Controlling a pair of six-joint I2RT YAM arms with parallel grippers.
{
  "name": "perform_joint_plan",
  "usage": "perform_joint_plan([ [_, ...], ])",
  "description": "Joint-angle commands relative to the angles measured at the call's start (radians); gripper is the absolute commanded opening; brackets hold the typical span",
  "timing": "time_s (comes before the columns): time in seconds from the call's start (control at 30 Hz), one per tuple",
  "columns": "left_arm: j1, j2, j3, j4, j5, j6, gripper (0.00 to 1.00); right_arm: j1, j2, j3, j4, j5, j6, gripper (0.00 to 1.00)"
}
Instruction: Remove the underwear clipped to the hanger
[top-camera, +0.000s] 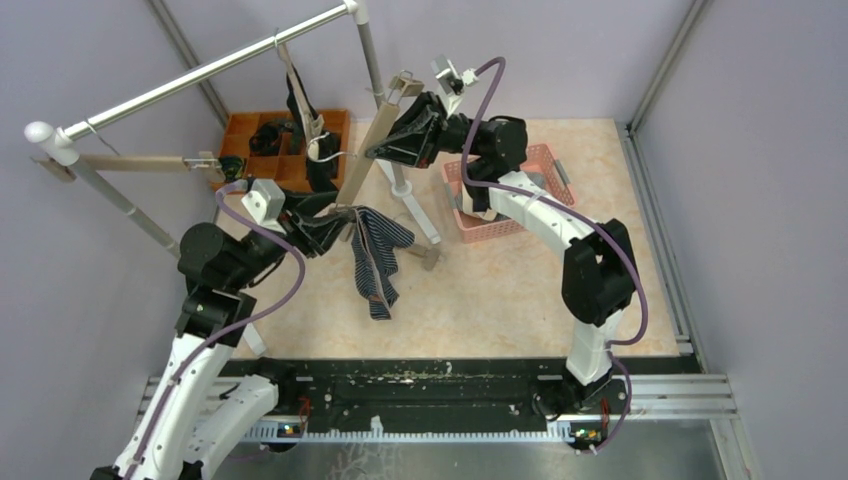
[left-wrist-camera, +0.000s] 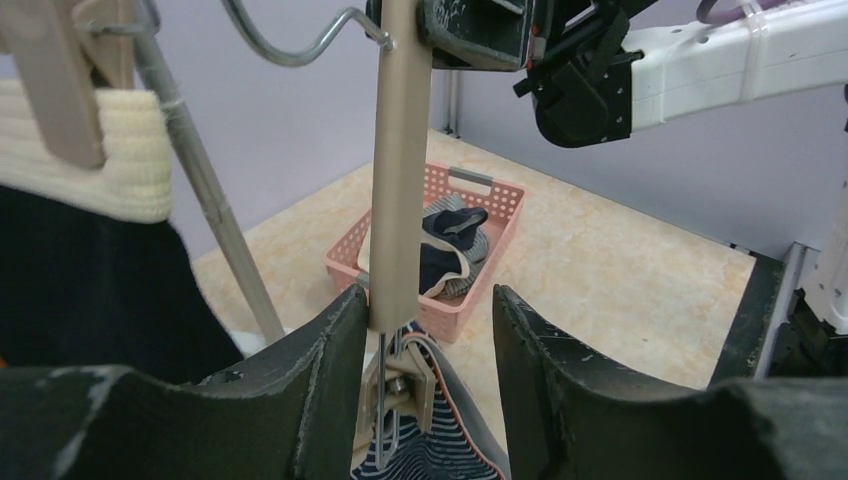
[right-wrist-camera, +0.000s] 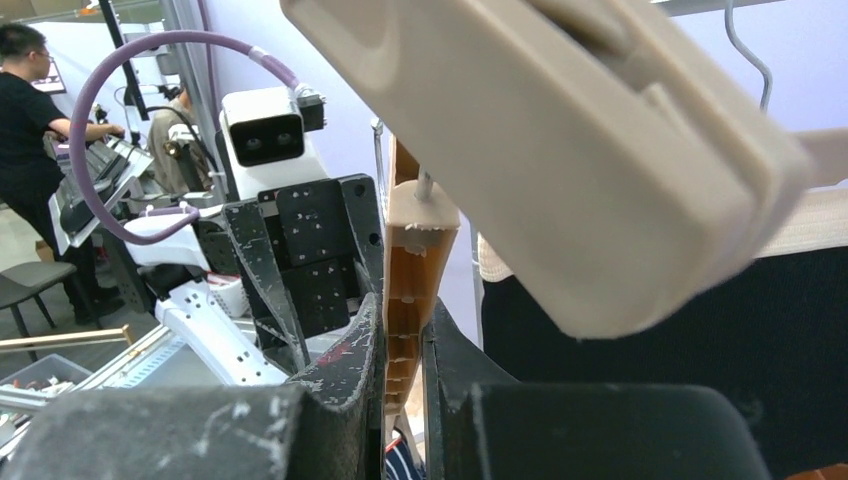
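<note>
top view: the beige straight hanger bar (top-camera: 358, 175) slanted beside the grey rack post (top-camera: 385, 100), with open peach counter (top-camera: 500, 300) to its right. navy-striped cloth underwear (top-camera: 375, 255) hung off its low end, by the left fingers (top-camera: 322, 228).
left wrist: those fingers stood released on either side of the beige clip (left-wrist-camera: 400, 375), with the underwear just beneath.
right wrist: the right fingers (right-wrist-camera: 350, 370) were clenched on the bar.

striped underwear (top-camera: 375, 258) hangs under hanger (top-camera: 384, 120); basket (top-camera: 490, 232) right of it, tray (top-camera: 240, 128) behind left.

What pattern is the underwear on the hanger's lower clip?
The underwear is navy with pale stripes; top view shows it best.
</note>
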Motion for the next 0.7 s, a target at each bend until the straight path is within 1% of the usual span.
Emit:
perform_joint_plan([
  [0.0, -0.009, -0.058, -0.03, -0.105, -0.083, 0.047, 0.54, -0.013, -0.065, 0.041, 0.058, 0.055, -0.025, 0.0],
  [0.07, -0.009, -0.065, -0.043, -0.108, -0.086, 0.051, 0.54, -0.013, -0.066, 0.043, 0.062, 0.055, -0.02, 0.0],
  [0.2, -0.009, -0.054, -0.07, -0.076, -0.044, 0.027, 0.54, -0.013, -0.071, 0.043, 0.065, 0.052, -0.018, 0.0],
  [0.47, -0.009, -0.03, -0.115, 0.051, -0.01, 0.003, 0.53, -0.012, -0.08, 0.03, 0.073, 0.052, -0.011, 0.0],
  [0.57, -0.009, -0.027, -0.131, 0.09, -0.029, -0.003, 0.53, -0.013, -0.081, 0.027, 0.082, 0.051, -0.005, 0.0],
  [0.67, -0.009, -0.046, -0.15, 0.093, -0.112, -0.002, 0.54, -0.013, -0.083, 0.024, 0.084, 0.05, -0.001, 0.0],
])
